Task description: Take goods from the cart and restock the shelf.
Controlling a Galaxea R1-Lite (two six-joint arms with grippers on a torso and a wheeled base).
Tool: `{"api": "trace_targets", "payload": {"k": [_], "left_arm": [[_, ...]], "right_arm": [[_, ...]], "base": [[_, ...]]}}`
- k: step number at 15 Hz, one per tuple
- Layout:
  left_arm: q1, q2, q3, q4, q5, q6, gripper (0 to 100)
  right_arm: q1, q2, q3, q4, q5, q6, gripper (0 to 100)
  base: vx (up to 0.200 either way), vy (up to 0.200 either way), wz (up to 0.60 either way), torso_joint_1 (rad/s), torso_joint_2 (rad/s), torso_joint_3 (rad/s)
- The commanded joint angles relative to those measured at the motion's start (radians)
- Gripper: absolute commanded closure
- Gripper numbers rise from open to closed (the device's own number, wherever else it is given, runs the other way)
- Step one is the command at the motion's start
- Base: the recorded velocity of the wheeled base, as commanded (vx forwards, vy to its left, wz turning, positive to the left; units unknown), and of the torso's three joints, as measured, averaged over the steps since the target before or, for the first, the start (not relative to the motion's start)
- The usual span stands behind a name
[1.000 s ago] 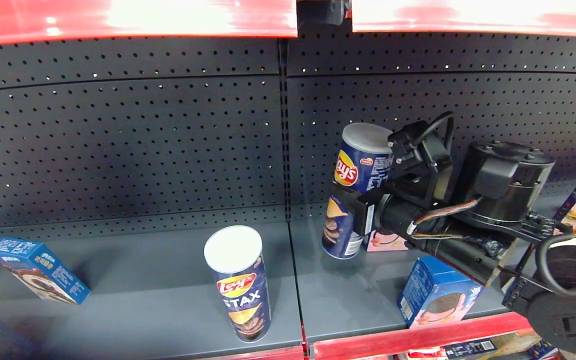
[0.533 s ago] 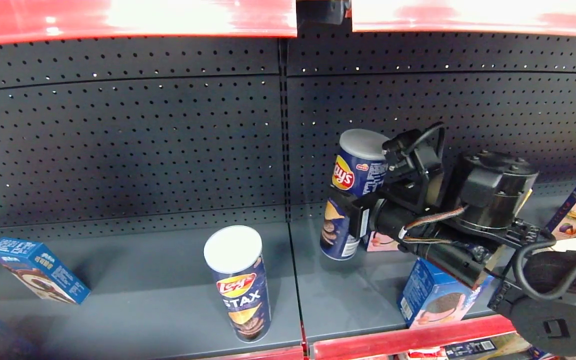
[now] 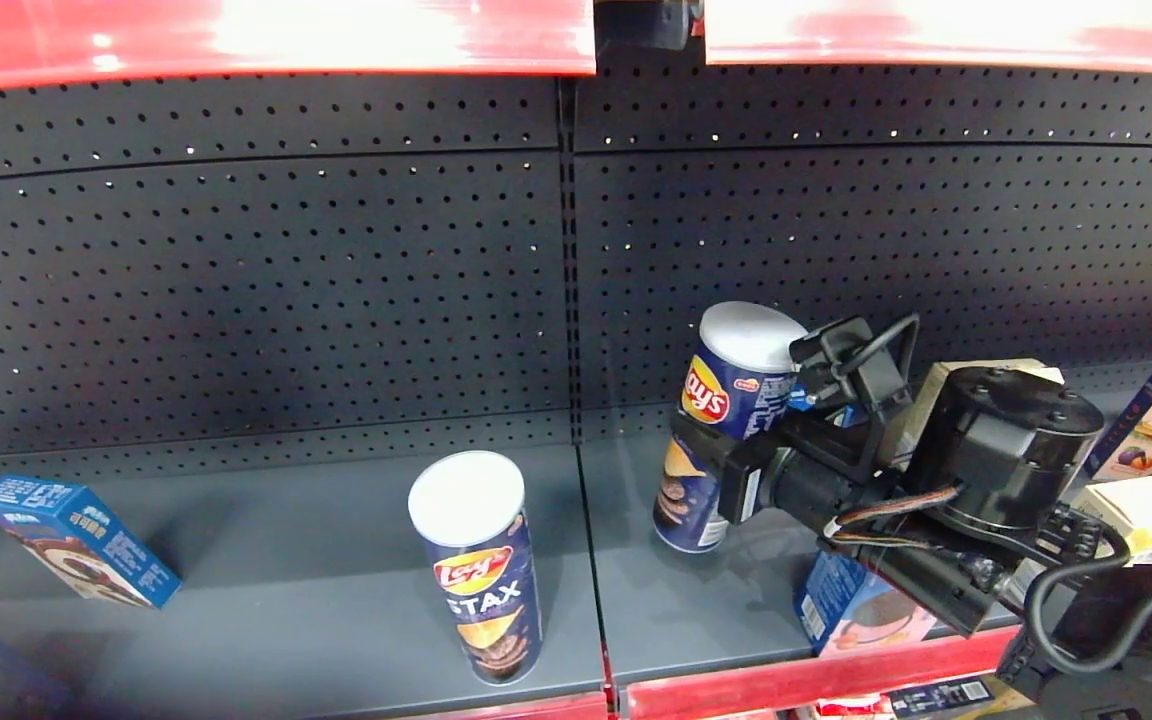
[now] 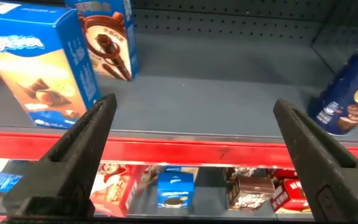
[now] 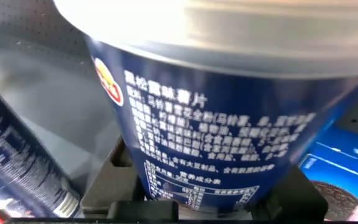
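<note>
Blue and cylindrical, the chip can (image 3: 731, 400) is clasped about its middle by the right gripper (image 3: 721, 468), whose jaws are closed against the can's sides, the arm being brought in from the robot's right. The can is held over the right bay of the shelf (image 3: 286, 540), just past the centre divider. Its long axis is tilted: the grey lid is leaned toward the right, while the base is carried lower and nearer the divider. Whether the base is touching the deck cannot be told. For a stable release, the axis is judged to need righting to vertical, as the second can (image 3: 481, 570) is stood in the left bay. A blue box (image 3: 851, 605) is lodged just beneath the arm, near the front lip. The left gripper (image 4: 191, 155) is spread wide, holding nothing, well apart before the shelf's left end.
</note>
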Motion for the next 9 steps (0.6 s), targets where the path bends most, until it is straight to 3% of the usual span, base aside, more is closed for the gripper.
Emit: {"api": "trace_targets", "payload": {"k": [1,2,9], "left_arm": [[0.0,0.006,0.0,-0.001,0.001,-0.002,0],[0.0,0.006,0.0,-0.001,0.0,-0.002,0],[0.0,0.007,0.0,-0.001,0.0,-0.006,0]], "right_arm": [[0.0,0.001,-0.003,-0.001,0.005,0.0,100],[0.0,0.001,-0.008,-0.001,0.006,-0.002,100],[-0.003,0.01,-0.02,-0.016,0.012,-0.003,100]], "base": [[0.0,0.0,0.6,-0.002,0.0,0.002],[0.0,0.0,0.6,0.012,0.0,0.002],[0.0,0.0,0.0,0.0,0.0,-0.008]]}}
